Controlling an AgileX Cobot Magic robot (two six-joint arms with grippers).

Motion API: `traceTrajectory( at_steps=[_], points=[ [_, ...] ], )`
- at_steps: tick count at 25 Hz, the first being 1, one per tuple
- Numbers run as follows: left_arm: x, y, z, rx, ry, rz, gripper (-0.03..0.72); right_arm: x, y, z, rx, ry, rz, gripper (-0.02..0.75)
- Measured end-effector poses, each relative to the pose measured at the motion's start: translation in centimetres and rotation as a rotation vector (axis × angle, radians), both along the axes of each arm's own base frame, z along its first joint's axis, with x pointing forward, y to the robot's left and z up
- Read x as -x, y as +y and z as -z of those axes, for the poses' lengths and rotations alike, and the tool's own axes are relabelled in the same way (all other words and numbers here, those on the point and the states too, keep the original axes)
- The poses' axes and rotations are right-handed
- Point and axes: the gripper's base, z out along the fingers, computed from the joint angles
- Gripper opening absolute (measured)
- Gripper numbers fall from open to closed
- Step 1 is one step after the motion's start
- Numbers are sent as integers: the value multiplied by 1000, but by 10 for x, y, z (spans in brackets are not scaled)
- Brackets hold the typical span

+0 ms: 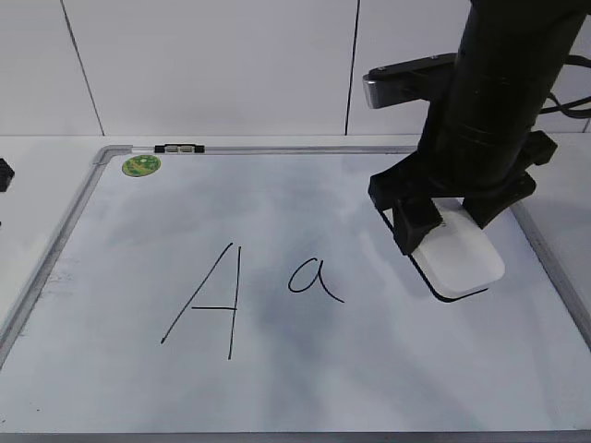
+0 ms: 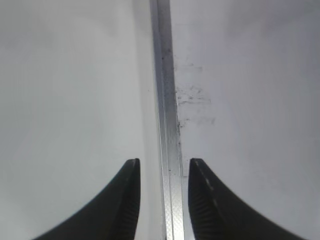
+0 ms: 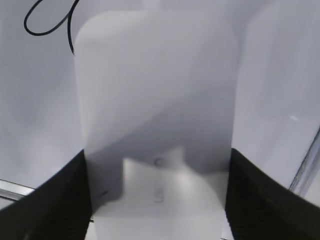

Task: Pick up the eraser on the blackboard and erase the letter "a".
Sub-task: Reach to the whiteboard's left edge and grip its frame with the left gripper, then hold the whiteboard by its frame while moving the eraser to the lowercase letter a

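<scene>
Right now the right gripper (image 1: 441, 224) has its fingers clamped on both long sides of the eraser (image 1: 459, 260), which sits at approx 3 o'clock on the blackboard (image 1: 277, 388), w/ its dark underside at or just above the surface; can't tell which. So the pickup step looks done or nearly done, erase step not started: the letter "a" (image 1: 312, 277) is intact, near board centre, just beside the eraser toward 9 o'clock. Right wrist view confirms it: pads (image 3: 55, 200) pressed on the eraser's sides, loop of the "a" at 11 o'clock.

Next move, I'd judge: slide eraser toward 9 o'clock w/ pad flat, rub over the loop and tail only. Capital "A" (image 1: 208, 305) lies just beyond, same direction, so stroke must stop short. Frame edge is near at 3 o'clock; plenty of bare board toward 6.

Left gripper (image 2: 162, 170) hangs w/ fingers apart, nothing held, straddling the board's left frame rail (image 2: 167, 125), well apart from the work.
</scene>
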Motion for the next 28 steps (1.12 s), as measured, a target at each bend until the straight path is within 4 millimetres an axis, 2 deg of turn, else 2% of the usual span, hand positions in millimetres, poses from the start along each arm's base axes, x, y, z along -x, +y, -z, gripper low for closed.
traceTrajectory(
  at_steps=[5, 13, 22, 28],
  points=[
    [-25, -3, 28, -3, 74, -3, 245, -1, 1, 3, 3, 10, 0, 535],
    [-55, -8, 57, 9, 149, -11, 232, -1, 1, 4, 3, 11, -1, 535],
    [-66, 12, 80, 43, 220, -92, 230, -3, 2, 8, 11, 23, -9, 534],
    [-68, 8, 84, 80, 226, -77, 230, -3, 2, 9, 12, 25, -9, 534]
  ],
)
